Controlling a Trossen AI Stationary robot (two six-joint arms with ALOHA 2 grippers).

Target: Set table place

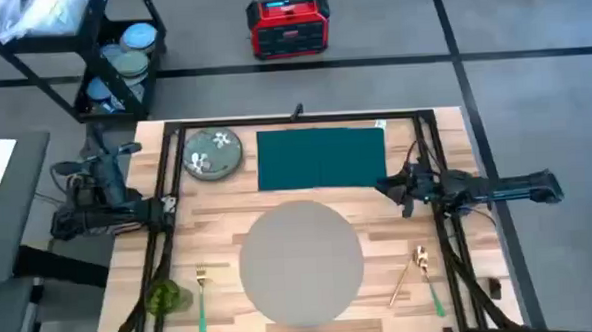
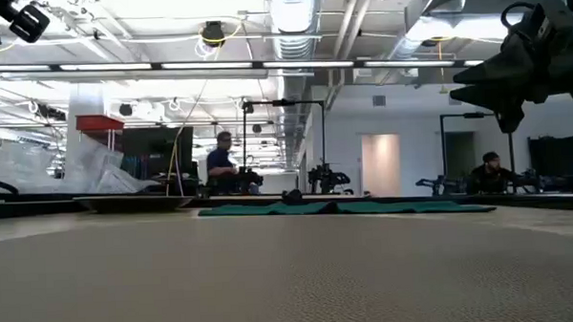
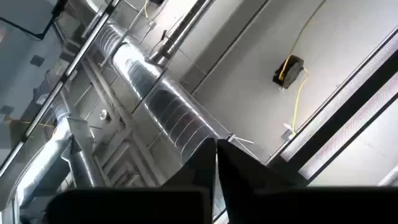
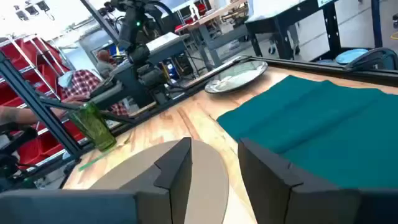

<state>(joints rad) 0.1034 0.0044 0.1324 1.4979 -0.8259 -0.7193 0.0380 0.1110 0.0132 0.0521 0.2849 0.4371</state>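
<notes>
The round grey placemat (image 1: 300, 261) lies flat at the table's (image 1: 228, 204) near middle. Beyond it are a teal napkin (image 1: 321, 158) and a green floral plate (image 1: 212, 153). My right gripper (image 4: 214, 149) hangs open above the table near the napkin's right end (image 1: 394, 189), with nothing between its fingers. In the right wrist view it faces the placemat (image 4: 155, 180), the napkin (image 4: 317, 124) and the plate (image 4: 236, 78). My left gripper (image 3: 216, 152) is shut at the table's left edge (image 1: 163, 205), and its view points up at the ceiling.
A green glass (image 1: 164, 297) and a green-handled fork (image 1: 200, 288) lie left of the placemat, and gold cutlery (image 1: 416, 271) lies to its right. Black rails (image 1: 167, 182) run along the table's sides. A wire cart (image 1: 111, 54) stands beyond the far left corner.
</notes>
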